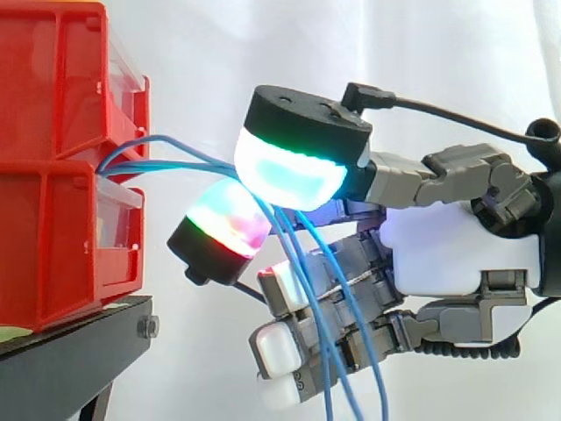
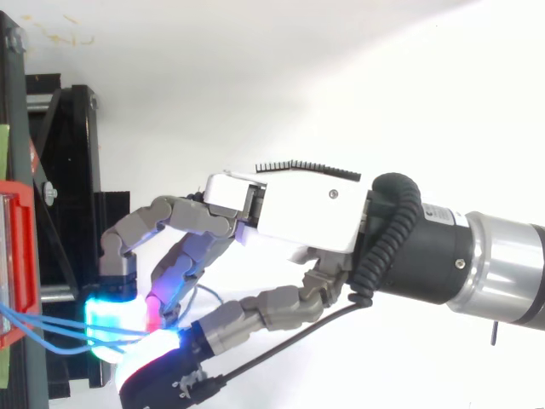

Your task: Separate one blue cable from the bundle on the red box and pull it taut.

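Observation:
Blue cables [image 1: 127, 162] come out between the two stacked red bins [image 1: 61, 184] and run right to my hand [image 1: 438, 250]. Two glowing pads, a large green-cyan one [image 1: 289, 171] above and a green-red one [image 1: 228, 219] below, are closed on the cables about a hand's width from the bins. Past the pinch the strands hang down slack in front of the curled lower fingers. From bins to pads they bow slightly. From above, the hand [image 2: 306, 209] reaches left and the cables [image 2: 43, 328] meet the cyan pads by the bin edge [image 2: 17, 256].
The bins stand on a black stand [image 1: 79, 338] at the left, with its frame [image 2: 68, 170] under the fingers in the top view. A white curtain lies behind, and open space sits to the right of the bins around the arm.

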Controlling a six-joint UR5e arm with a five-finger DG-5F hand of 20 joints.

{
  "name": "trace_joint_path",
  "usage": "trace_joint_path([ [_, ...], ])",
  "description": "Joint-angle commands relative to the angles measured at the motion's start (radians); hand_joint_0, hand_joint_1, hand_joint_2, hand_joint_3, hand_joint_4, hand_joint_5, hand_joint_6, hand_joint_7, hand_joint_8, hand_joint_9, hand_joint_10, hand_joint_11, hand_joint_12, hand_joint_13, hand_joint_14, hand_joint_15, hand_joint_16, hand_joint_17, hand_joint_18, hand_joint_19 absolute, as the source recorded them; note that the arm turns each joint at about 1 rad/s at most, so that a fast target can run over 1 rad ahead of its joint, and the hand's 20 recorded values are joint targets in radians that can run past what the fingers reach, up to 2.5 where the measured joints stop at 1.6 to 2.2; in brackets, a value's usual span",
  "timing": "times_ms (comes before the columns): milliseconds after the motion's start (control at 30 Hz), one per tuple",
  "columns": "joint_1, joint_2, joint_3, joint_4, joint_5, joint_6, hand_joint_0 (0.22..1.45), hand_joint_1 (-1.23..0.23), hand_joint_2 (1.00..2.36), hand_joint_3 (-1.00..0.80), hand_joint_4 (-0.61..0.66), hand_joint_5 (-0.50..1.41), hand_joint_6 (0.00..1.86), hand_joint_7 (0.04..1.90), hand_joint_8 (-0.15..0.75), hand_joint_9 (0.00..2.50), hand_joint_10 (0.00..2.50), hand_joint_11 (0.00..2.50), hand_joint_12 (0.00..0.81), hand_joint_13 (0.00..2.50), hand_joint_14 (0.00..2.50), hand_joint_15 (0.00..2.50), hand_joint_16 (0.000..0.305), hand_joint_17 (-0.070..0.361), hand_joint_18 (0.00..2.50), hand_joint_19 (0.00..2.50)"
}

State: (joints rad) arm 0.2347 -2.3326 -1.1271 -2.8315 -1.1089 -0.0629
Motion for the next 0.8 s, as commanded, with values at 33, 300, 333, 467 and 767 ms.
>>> trace_joint_path([
  [33,0.0,-0.001,0.0,-0.003,0.0,0.005,0.76,-0.92,1.0,-0.5,-0.02,-0.17,0.94,0.98,0.321,1.17,0.01,0.83,0.394,1.03,0.02,0.51,0.041,0.092,0.94,0.37],
  [300,0.0,0.001,0.001,-0.005,0.001,0.006,0.52,-0.64,1.0,-0.5,0.08,-0.12,0.9,1.01,0.355,1.26,0.01,0.86,0.412,1.05,0.02,0.55,0.046,0.104,0.94,0.43],
  [333,0.0,0.001,0.0,-0.003,0.001,0.006,0.52,-0.59,1.0,-0.5,0.08,-0.11,0.89,1.05,0.355,1.27,0.02,0.85,0.41,1.05,0.02,0.56,0.047,0.106,0.94,0.45],
  [467,-0.002,0.001,0.0,-0.005,0.001,0.008,0.56,-0.58,1.0,-0.39,0.08,-0.1,0.89,1.07,0.379,1.32,0.01,0.83,0.442,1.09,0.01,0.55,0.054,0.122,1.01,0.42],
  [767,-0.002,0.001,0.0,-0.003,0.003,0.011,0.65,-0.86,1.01,0.05,-0.11,-0.14,0.95,0.98,0.386,1.26,0.01,0.84,0.45,1.1,0.01,0.56,0.057,0.128,1.04,0.38],
])
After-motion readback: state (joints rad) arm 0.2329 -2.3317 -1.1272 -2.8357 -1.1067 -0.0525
